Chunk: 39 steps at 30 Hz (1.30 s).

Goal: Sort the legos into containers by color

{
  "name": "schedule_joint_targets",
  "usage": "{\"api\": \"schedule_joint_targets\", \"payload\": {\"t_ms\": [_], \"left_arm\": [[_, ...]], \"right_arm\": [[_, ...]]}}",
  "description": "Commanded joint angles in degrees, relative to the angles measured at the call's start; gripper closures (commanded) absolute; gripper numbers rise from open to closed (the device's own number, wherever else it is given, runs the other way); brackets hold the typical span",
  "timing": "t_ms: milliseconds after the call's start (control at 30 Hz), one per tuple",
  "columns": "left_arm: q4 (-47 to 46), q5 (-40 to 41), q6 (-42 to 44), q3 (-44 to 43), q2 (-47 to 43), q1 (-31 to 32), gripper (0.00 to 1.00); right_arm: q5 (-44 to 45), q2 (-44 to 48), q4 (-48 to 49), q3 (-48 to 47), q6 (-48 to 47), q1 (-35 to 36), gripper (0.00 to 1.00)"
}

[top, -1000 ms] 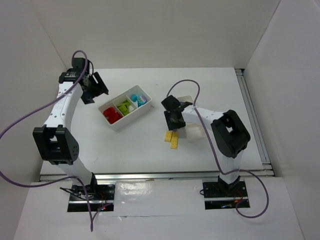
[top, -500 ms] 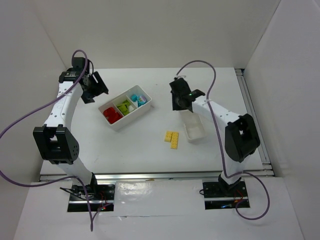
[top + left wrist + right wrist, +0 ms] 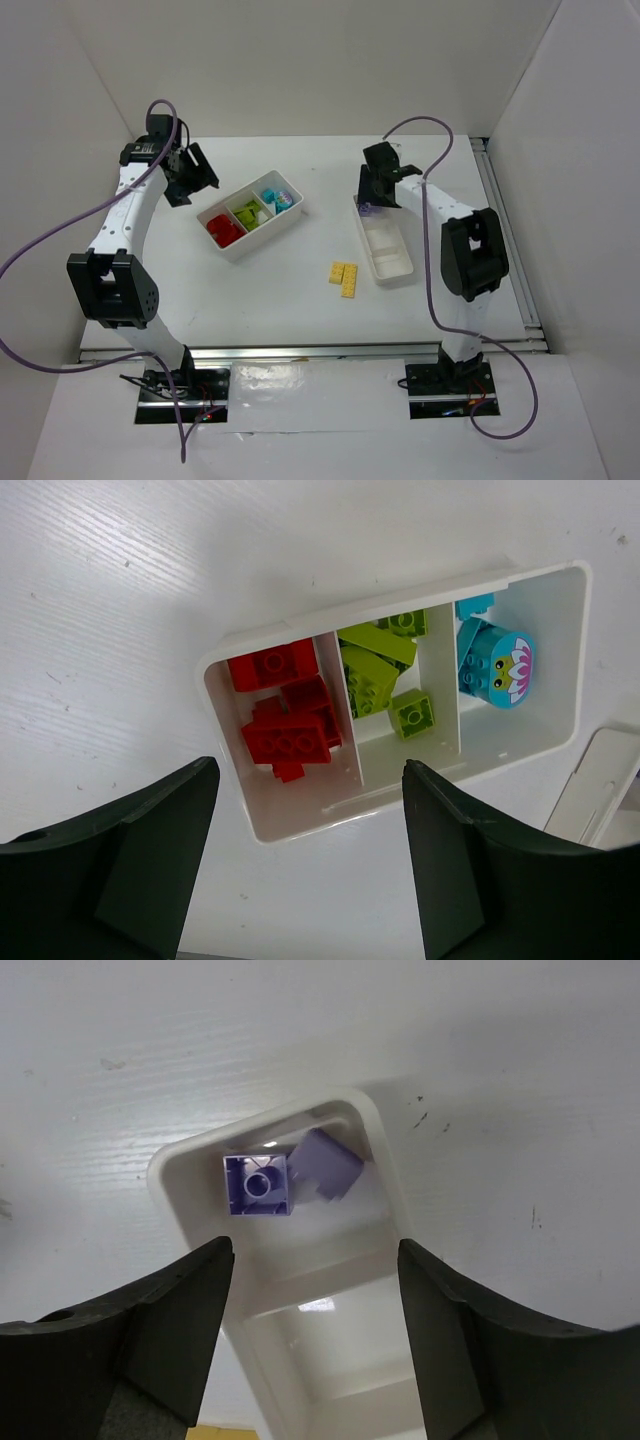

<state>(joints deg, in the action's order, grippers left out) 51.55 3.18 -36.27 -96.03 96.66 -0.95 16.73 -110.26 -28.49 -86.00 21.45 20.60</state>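
Note:
The wide white tray [image 3: 287, 226] [image 3: 300, 815] holds red legos [image 3: 285, 715], lime green legos [image 3: 375, 670] and teal legos [image 3: 495, 665], one colour per compartment. My left gripper [image 3: 192, 172] [image 3: 308, 780] hovers open over its near-left end, with nothing between the fingers. My right gripper [image 3: 378, 190] [image 3: 315, 1250] hangs open above the far end of the narrow tray [image 3: 392, 272] [image 3: 300, 1360]. Two lilac legos [image 3: 258, 1185] [image 3: 366, 209] lie loose in that end compartment. Two yellow legos [image 3: 345, 277] lie on the table between the trays.
A corner of the narrow tray [image 3: 598, 780] shows at the right edge of the left wrist view. White walls close the table on the left, back and right. A metal rail [image 3: 505, 230] runs along the right side.
My right gripper has moved from beside the yellow legos to the far end of the narrow tray, and its jaws have opened. The left arm has stayed put.

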Motion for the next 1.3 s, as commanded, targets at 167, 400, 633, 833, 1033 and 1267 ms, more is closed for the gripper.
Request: {"api": "schedule_joint_targets", "payload": {"t_ms": [167,400,633,833,1033,1267], "left_arm": [[-0.75,0.51,-0.29,-1.71,0.19,0.16,0.16],[-0.75,0.51,-0.29,-1.71,0.19,0.16,0.16],[-0.75,0.51,-0.29,-1.71,0.72,1.21,0.16],[-0.75,0.51,-0.29,-1.71,0.72,1.21,0.16],[-0.75,-0.02,-0.29,-2.76,1.78,1.21,0.16],[-0.75,0.51,-0.29,-3.29,1.78,1.21,0.16]], "right_arm": [[-3.79,13.37,4.42,7.74,-1.67,4.88,0.46],[-8.81,18.67,-2.62,16.82,-2.20,17.35,0.59],[-11.19,14.38,-5.96,17.79,2.18,23.69,0.39],[-11.19,12.35,-1.66,21.57,4.83,23.70,0.31],[-11.19,8.83,-1.66,19.90,4.30,23.70,0.31],[-11.19,5.06,-1.66,16.31,2.10,23.70,0.32]]}}
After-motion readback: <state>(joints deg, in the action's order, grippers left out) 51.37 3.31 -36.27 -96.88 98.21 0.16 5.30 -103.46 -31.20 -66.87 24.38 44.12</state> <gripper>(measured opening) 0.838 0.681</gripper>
